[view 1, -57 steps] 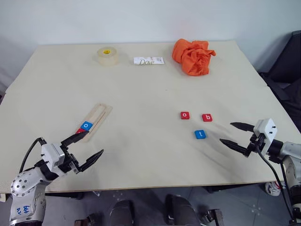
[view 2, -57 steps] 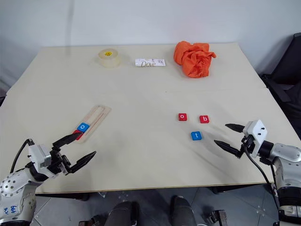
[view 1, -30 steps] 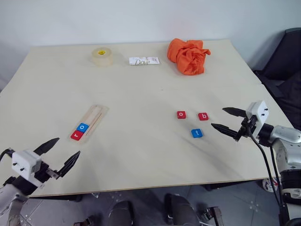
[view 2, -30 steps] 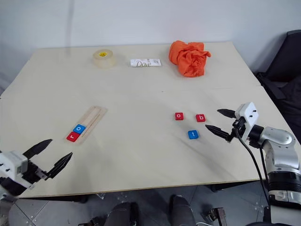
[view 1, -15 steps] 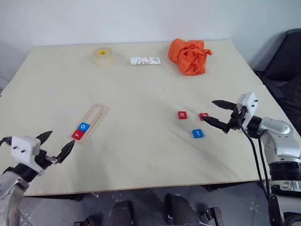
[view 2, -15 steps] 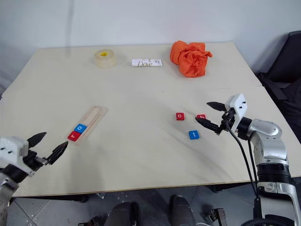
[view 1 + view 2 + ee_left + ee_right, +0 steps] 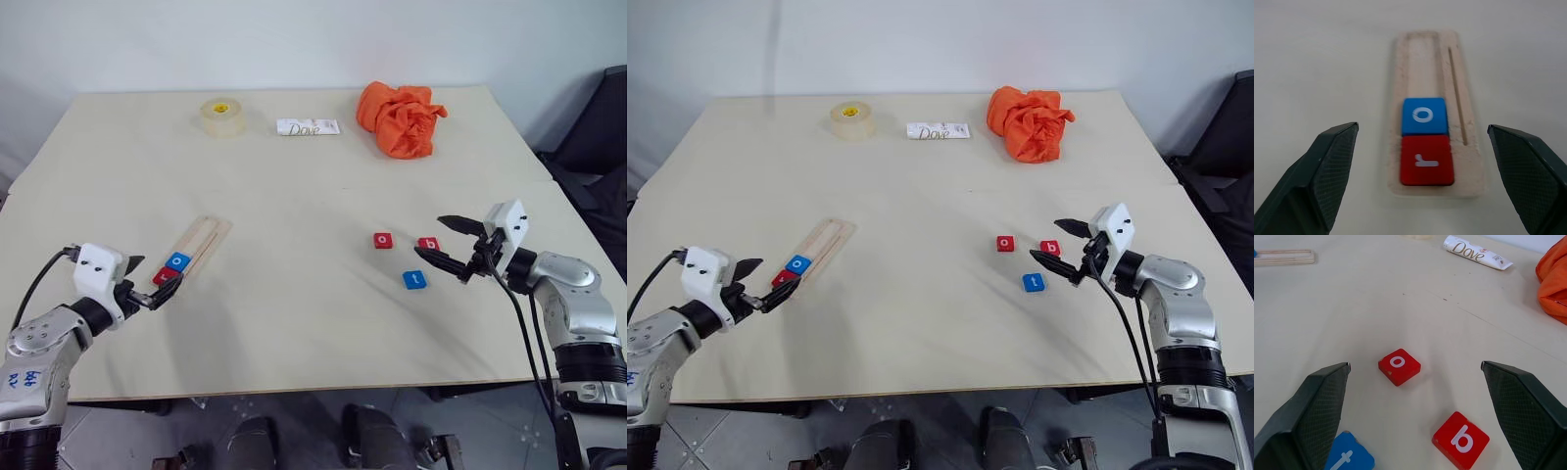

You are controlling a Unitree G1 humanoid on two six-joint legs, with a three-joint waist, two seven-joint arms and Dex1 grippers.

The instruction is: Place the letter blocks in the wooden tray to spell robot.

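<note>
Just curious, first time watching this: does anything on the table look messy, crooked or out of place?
Only a crumpled orange cloth at the far edge. The wooden tray lies at a slant, r and o seated neatly inside.

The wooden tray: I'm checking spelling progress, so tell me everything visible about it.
The wooden tray is a long, narrow strip of pale wood with a shallow recess and a thin groove alongside. It lies flat on the table. At its near end sit a red r block and a blue o block, touching; the rest is bare.
</note>
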